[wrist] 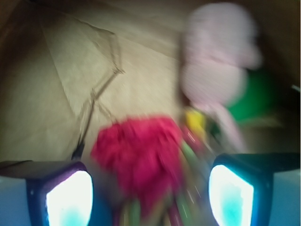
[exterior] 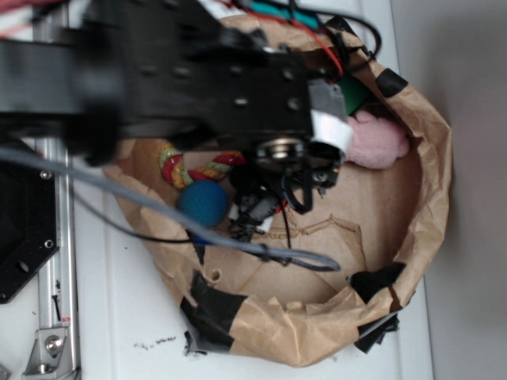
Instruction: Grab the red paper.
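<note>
1. Where the exterior view looks down, a brown paper basin (exterior: 432, 134), its rim patched with black tape, sits on a white bench (exterior: 119, 317). The black robot arm (exterior: 158, 79) covers the upper left of the basin.
2. Same view, contents: blue ball (exterior: 203, 203); twisted rope toy (exterior: 181, 168) just above the ball; pink plush bunny (exterior: 379, 142) by the right wall; a green object (exterior: 355, 93) above the bunny, largely hidden.
3. Same view, end effector (exterior: 265, 207): lowered into the basin just right of the ball, its fingers not separable among cables and shadow. A sliver of red shows beneath it; whether that is the red paper cannot be told from here.
4. Wrist view, blurred: red paper (wrist: 138, 157), crumpled, lying on the basin floor in the lower centre, between the two finger pads (wrist: 68, 200).
5. Wrist view, end effector (wrist: 149, 200): fingers spread apart, one either side of the wad, neither pad clearly touching it. Nothing grasped.
6. Wrist view, neighbours: rope toy strands (wrist: 195, 125) touching the right edge of the paper; bunny (wrist: 216, 70) and green object (wrist: 254, 96) beyond.
7. Progress, as a judgement: approach and alignment done; closing on the wad and lifting remain. Rope strands beside the paper may be caught too.
</note>
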Robot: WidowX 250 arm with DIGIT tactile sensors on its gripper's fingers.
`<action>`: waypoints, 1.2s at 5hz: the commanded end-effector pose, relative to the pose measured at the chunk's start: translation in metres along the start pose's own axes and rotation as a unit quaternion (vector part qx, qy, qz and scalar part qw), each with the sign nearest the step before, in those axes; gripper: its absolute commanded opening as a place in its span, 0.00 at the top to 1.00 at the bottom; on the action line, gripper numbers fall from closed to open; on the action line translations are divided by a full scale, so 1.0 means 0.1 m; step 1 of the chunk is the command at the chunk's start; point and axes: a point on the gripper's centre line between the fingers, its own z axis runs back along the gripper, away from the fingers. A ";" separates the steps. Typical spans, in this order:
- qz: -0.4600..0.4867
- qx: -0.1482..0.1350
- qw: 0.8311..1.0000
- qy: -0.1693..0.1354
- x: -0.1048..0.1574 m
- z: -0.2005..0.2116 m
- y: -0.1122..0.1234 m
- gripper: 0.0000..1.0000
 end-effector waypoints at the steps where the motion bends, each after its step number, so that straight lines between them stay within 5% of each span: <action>1: -0.048 -0.069 0.996 0.039 0.04 -0.40 -0.32 0.00; 2: -0.028 -0.057 0.997 0.041 0.06 -0.27 -0.29 1.00; 5: 0.122 -0.039 0.991 -0.030 0.17 0.99 -0.23 1.00; 6: 0.179 0.006 0.983 0.044 0.24 1.39 -0.29 1.00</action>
